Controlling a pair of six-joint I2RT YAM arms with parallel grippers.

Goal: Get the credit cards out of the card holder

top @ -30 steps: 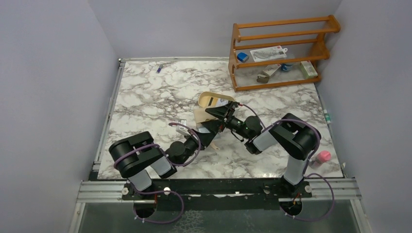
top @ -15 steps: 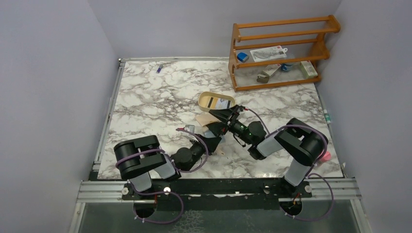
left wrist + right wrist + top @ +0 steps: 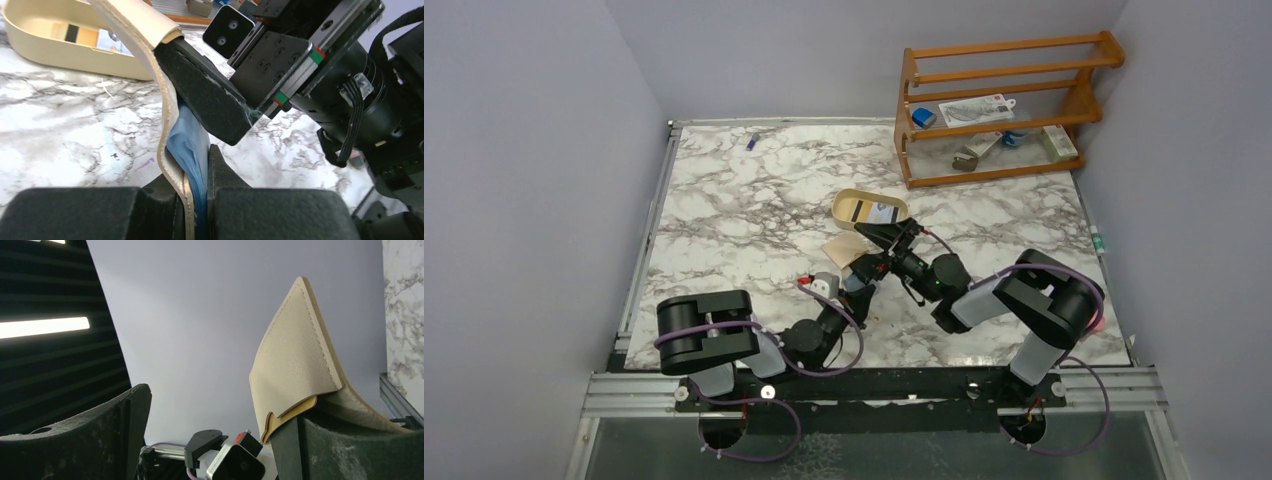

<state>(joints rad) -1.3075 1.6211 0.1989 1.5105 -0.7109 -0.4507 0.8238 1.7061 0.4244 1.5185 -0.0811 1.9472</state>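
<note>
The card holder (image 3: pixel 292 365) looks matt, grained leather; the table (image 3: pixel 724 200) glossy marble.

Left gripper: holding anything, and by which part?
Yes. The left gripper pinches the card holder by one end, with its blue plastic sleeves clamped inside it.

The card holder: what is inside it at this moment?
Pale blue plastic sleeves show inside the card holder, both pinched by the left pincer. How many cards there are is covered by its flap.
</note>
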